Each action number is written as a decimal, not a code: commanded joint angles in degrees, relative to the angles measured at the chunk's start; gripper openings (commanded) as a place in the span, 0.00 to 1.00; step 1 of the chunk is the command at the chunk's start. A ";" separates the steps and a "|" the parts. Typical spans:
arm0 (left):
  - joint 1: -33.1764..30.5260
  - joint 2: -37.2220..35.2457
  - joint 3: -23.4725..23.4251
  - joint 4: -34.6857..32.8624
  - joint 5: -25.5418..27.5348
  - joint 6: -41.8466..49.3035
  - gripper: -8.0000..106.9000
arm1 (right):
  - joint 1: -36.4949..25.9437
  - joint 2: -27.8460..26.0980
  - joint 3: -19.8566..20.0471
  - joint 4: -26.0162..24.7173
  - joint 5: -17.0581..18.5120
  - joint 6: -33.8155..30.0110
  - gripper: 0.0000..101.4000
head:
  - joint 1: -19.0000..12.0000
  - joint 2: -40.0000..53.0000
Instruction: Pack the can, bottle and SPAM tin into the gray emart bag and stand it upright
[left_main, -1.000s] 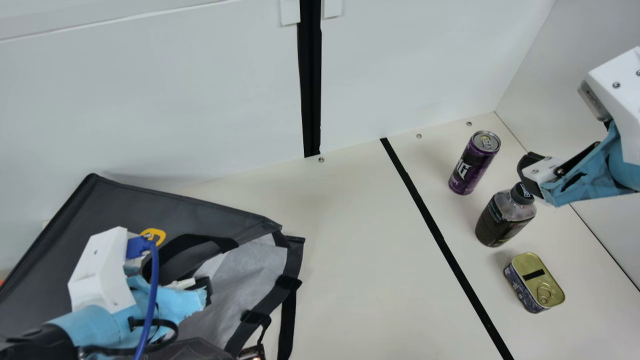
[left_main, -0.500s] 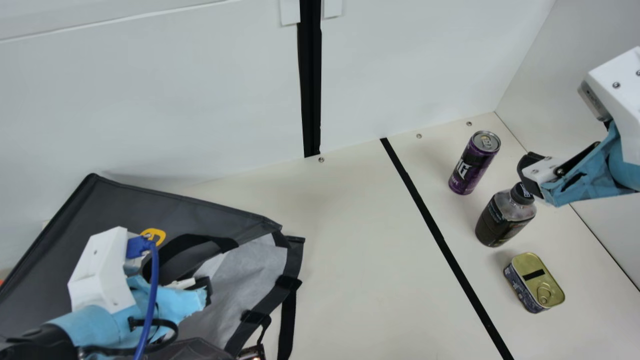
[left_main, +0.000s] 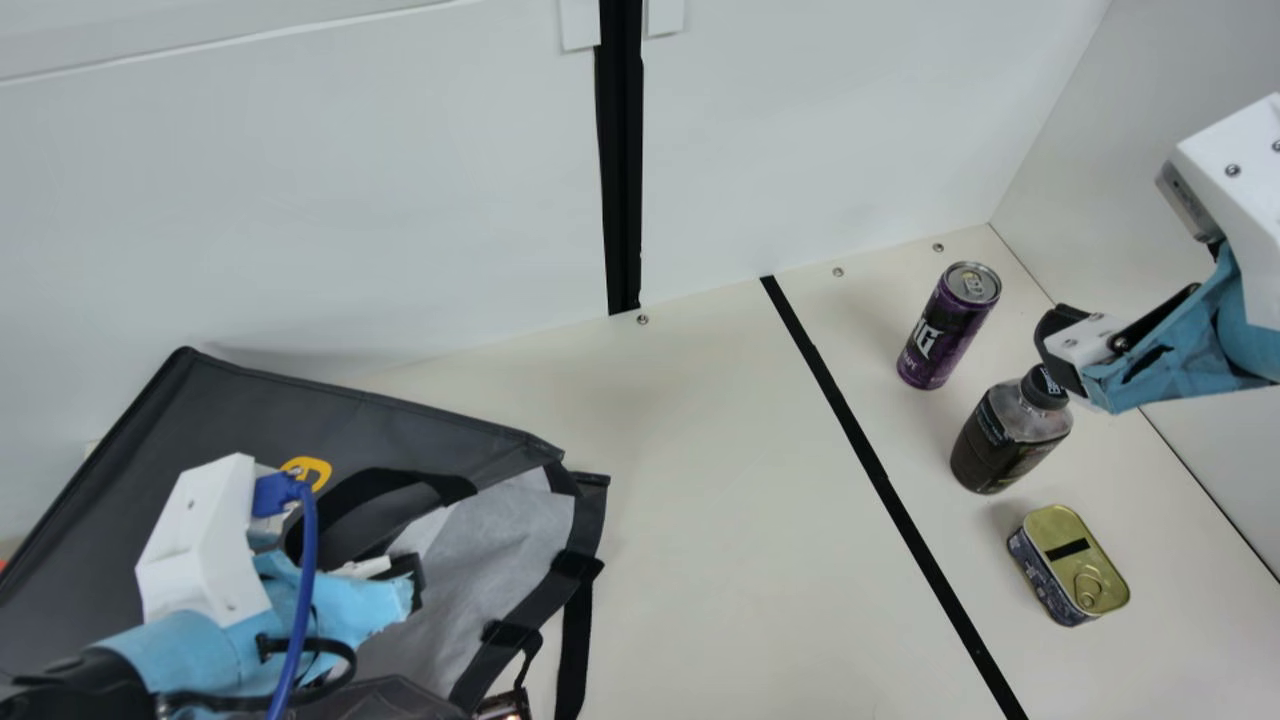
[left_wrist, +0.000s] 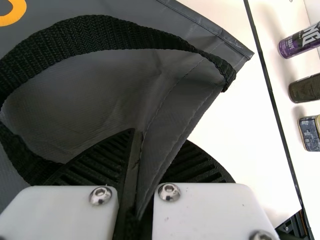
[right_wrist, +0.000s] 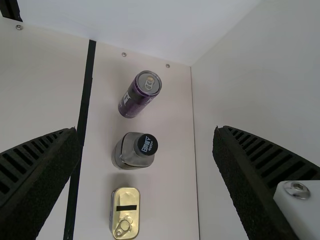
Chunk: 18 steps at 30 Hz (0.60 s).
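Your left pincer (left_main: 414, 584) pinches the bag (left_main: 230, 410), which is cut off at your main view's left and bottom. Right pincer (left_main: 1062, 348) spread, part-covering the bottle (left_main: 1005, 435) cap there. Bottle, can (left_main: 945, 335), tin (left_main: 1065, 565) on desk (left_main: 700, 450). Bag's inside mostly hidden from you.

You have a broad bare lane of cream tabletop (left_main: 720, 460) between the gray fabric bag (left_main: 250, 400), with a black webbing strap (left_main: 575, 640) trailing beside its mouth, and the goods beyond. There the black-capped dark bottle (left_main: 1008, 440) blocks you between the slim purple can (left_main: 945, 330) and the gold-topped tin (left_main: 1065, 560), leaving narrow gaps.
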 joint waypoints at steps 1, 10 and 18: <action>0.00 0.00 0.00 0.00 0.00 0.00 0.00 | 1.37 -0.73 0.84 -1.14 -0.26 1.26 0.94 | -1.30 -0.05; 0.00 0.00 0.00 0.00 0.00 0.00 0.00 | 4.36 -0.11 1.62 -4.01 -1.18 3.95 0.94 | -1.30 -0.05; 0.00 0.00 0.00 0.00 0.00 0.00 0.00 | 6.11 2.75 0.56 -6.47 -2.12 6.60 0.94 | -1.30 -0.05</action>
